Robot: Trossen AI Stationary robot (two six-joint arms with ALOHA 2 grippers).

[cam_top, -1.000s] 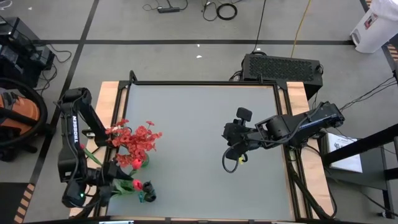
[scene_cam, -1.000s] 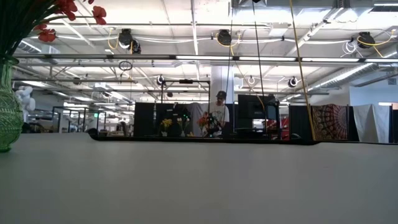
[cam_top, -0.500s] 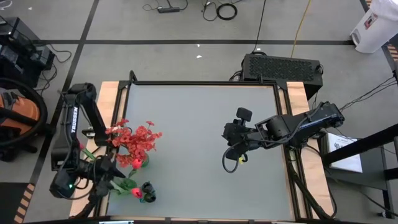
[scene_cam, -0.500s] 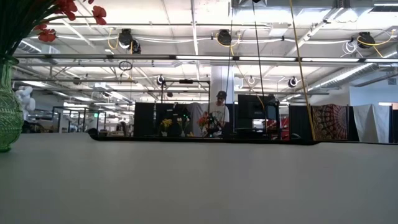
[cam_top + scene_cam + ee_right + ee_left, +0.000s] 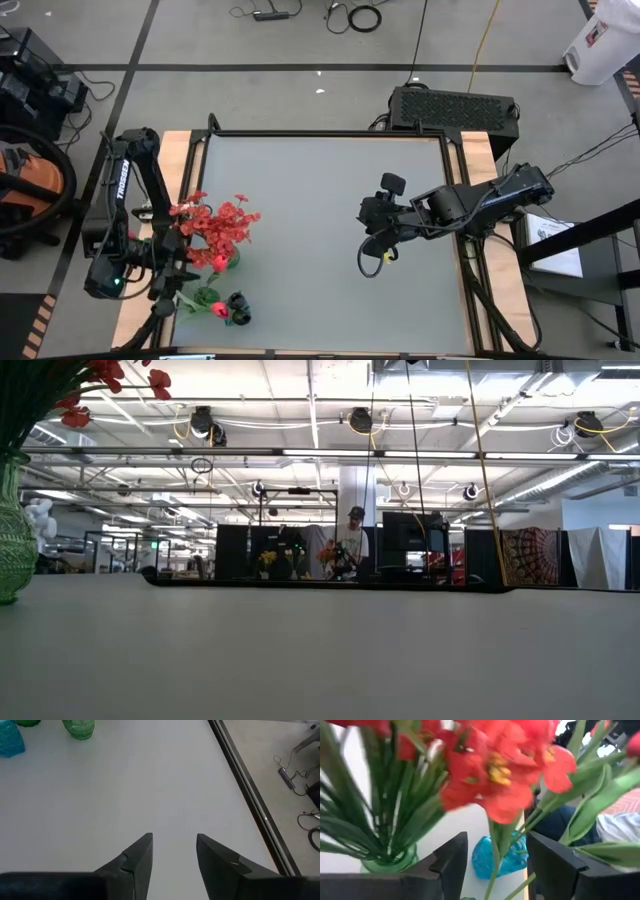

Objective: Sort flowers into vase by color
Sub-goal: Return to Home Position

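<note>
A bunch of frilly red flowers (image 5: 220, 225) stands in a green glass vase (image 5: 228, 260) at the table's left. The vase also shows in the low view (image 5: 10, 540). A blue vase (image 5: 238, 305) stands nearer the front edge. My left gripper (image 5: 172, 288) is beside them, and a red-budded flower (image 5: 218, 310) on a green leafy stem is beside the blue vase (image 5: 505, 862). My right gripper (image 5: 365, 213) hangs open over the table's middle right, nothing between its fingers (image 5: 140, 855). My left gripper is part open and holds nothing, the red flower's green stem and leaves (image 5: 492, 875) showing beyond its two fingers (image 5: 452, 860). The fingers slant down from the table's left side. The bloom (image 5: 495, 795) stands out ahead of the fingertips.
A black raised frame (image 5: 330, 133) and wooden strips (image 5: 480, 160) edge the grey table. Free room covers the middle and the right of the table (image 5: 320, 220). Far behind the table a person (image 5: 352, 540) stands in the room.
My left arm has drawn back toward the table's left edge and risen a little, leaving the red-budded flower behind. Its bud has shifted slightly toward the near edge, beside the blue vase.
</note>
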